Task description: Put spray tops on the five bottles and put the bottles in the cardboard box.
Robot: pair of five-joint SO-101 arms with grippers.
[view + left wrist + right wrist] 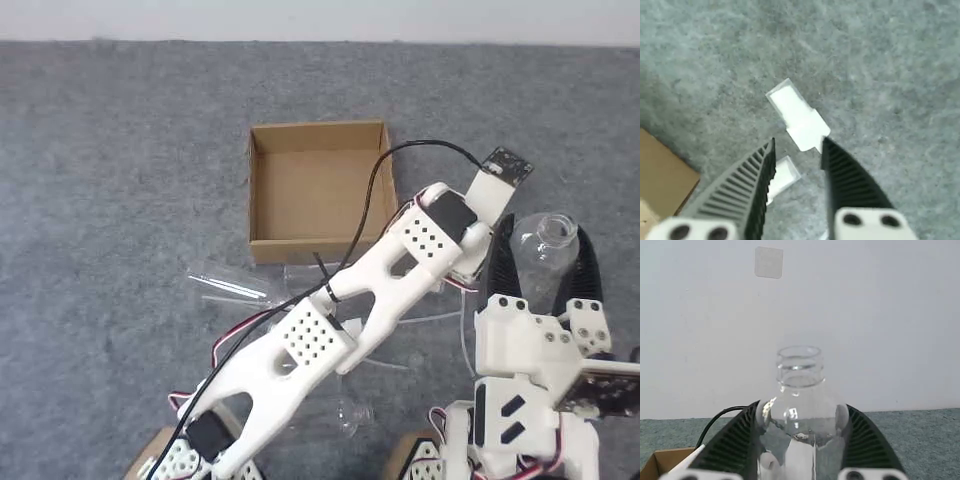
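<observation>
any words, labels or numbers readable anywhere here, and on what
No text can be read anywhere.
box: plain cardboard, no print.
bottle: clear, no label.
spray top: plain white, no marking.
wall patch: blank.
circuit board on an arm: any marks are too small to read.

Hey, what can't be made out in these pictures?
High view: the left arm lies over the clear bottles, so their count is unclear.
Left wrist view: the left pincer hides part of a white piece beside the spray top; what it is, unclear.
Right wrist view: the right pincer and the picture's edge cut off the base of the held bottle.
</observation>
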